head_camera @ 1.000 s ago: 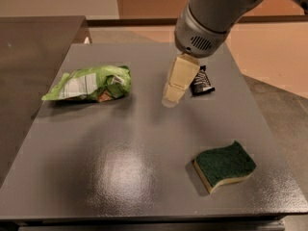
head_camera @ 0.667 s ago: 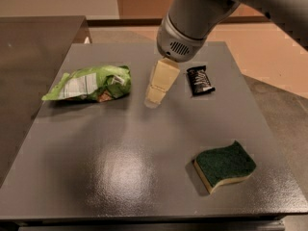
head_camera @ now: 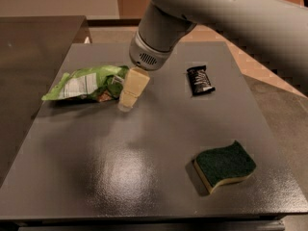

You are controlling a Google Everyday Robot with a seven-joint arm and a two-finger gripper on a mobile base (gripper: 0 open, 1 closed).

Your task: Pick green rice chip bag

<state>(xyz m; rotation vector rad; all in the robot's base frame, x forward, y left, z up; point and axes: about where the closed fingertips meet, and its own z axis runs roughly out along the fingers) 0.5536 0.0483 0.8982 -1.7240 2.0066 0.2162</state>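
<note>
The green rice chip bag (head_camera: 85, 83) lies on its side at the left of the grey table (head_camera: 144, 143), light green crinkled foil with a white label panel. My gripper (head_camera: 127, 103) hangs from the grey arm, its cream fingers pointing down, right beside the bag's right end and partly in front of it. Whether it touches the bag I cannot tell.
A small black wrapper (head_camera: 200, 80) lies at the back right. A dark green and yellow sponge (head_camera: 224, 165) lies at the front right. A darker surface (head_camera: 33, 42) adjoins the table on the left. The table's front edge runs along the bottom.
The arm and gripper have moved left, from beside the black wrapper to the right end of the green bag. The bag, wrapper and sponge have not moved.
</note>
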